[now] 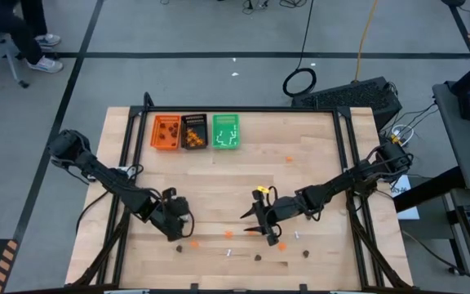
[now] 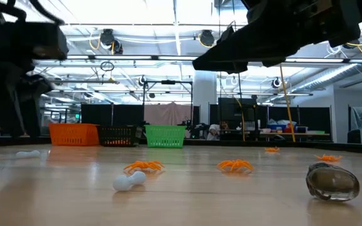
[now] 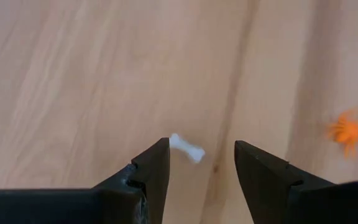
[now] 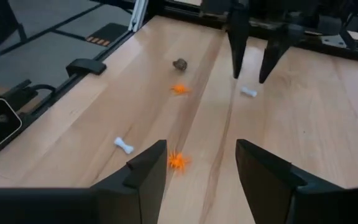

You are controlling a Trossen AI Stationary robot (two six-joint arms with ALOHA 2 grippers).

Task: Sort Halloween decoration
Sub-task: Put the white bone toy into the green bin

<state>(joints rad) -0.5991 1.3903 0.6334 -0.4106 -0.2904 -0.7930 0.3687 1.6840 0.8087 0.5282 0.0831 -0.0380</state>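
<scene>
The Halloween decoration lies scattered along the table's near part: orange spiders (image 1: 228, 234), dark brown blobs (image 1: 258, 257) and small white bones (image 1: 228, 252). My left gripper (image 3: 196, 163) points steeply down, open, just above the wood. One white bone (image 3: 186, 148) lies flat between its fingertips, untouched. The right wrist view shows the same bone (image 4: 248, 92) below the left gripper (image 4: 252, 70). My right gripper (image 4: 196, 163) hangs open above the table's near middle (image 1: 250, 224), pointing toward the left arm. An orange spider (image 4: 178, 162) lies on the wood just ahead of it.
Three small trays stand side by side at the far left: orange (image 1: 166, 132), black (image 1: 194, 131) and green (image 1: 225, 131), each holding trinkets. A lone orange spider (image 1: 290, 159) lies mid-table. Black frame rails (image 1: 348, 163) run along the table's sides.
</scene>
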